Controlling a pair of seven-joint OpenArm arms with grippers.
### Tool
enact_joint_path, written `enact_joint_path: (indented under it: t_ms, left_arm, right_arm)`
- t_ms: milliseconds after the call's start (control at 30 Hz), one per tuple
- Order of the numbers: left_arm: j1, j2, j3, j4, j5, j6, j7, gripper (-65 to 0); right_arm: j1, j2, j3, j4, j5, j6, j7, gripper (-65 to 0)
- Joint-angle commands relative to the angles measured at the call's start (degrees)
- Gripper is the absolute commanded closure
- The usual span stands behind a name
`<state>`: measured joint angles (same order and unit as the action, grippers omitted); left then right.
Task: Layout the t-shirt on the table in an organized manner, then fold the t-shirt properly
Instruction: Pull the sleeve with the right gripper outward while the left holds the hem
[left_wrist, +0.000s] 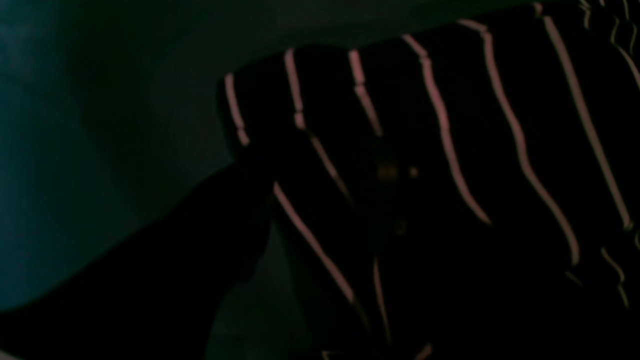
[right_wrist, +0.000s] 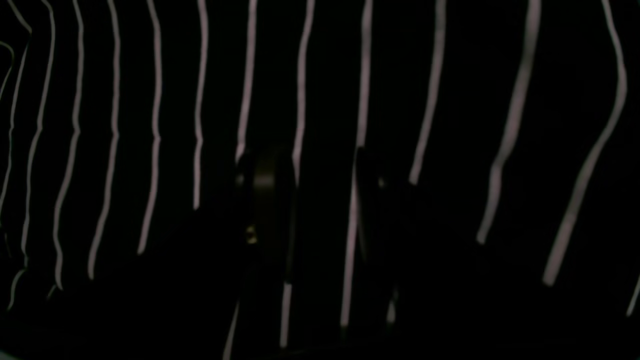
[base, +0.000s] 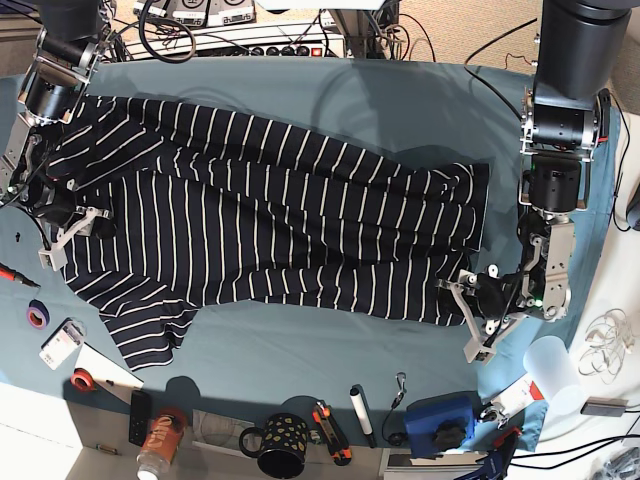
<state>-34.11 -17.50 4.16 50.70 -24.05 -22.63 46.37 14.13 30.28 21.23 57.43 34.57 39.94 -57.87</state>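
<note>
**Desk:** Report, left side first.

**Me:** The right gripper sits on the shirt's left edge. On my wrist feed its fingers stand apart, with striped cloth showing between them. I see no pinch.

**Desk:** And the shirt?

**Me:** It lies lengthwise across the table, wrinkled. One sleeve is at the near left and the hem is at the right.

**Desk:** Right side?

**Me:** The left gripper is at the shirt's near right corner. That wrist feed is too dark, so I cannot tell how its jaws stand. A mug stands at the near edge.
</note>
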Motion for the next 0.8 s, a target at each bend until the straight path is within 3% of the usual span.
enact_joint_path:
  t_ms: [0,167,233,333,600,767]
  left_arm:
    - [-1.29,-0.37,-0.2,0.87,-0.59,0.48,-0.94,-27.9]
    - [1.01,-0.28,-0.2,0.87,0.09,0.94,-0.98,-25.0]
    - [1.27,-0.28,-0.2,0.87,0.04,0.94,-0.98,-17.4]
    - [1.2,-0.28,-0.2,0.87,0.04,0.92,-2.03,-0.8]
    - [0.68,-0.28,-0.2,0.87,1.05,0.9,-7.52,0.0]
    - [-0.94,-0.46,-0.2,0.87,8.81,7.34,-13.86,0.0]
  right_arm:
    - [0.94,1.29,0.24,0.96,0.5,0.06,0.35,-21.9]
    - [0.94,1.29,0.24,0.96,0.57,0.06,0.35,-21.9]
    - [0.94,1.29,0.24,0.96,0.57,0.06,0.39,-21.9]
    - [0.94,1.25,0.24,0.96,0.57,0.06,0.33,-21.9]
    - [0.92,-0.04,0.24,0.96,0.57,0.06,-1.22,-21.9]
    - [0.92,-0.83,0.24,0.96,0.55,0.06,-1.95,-21.9]
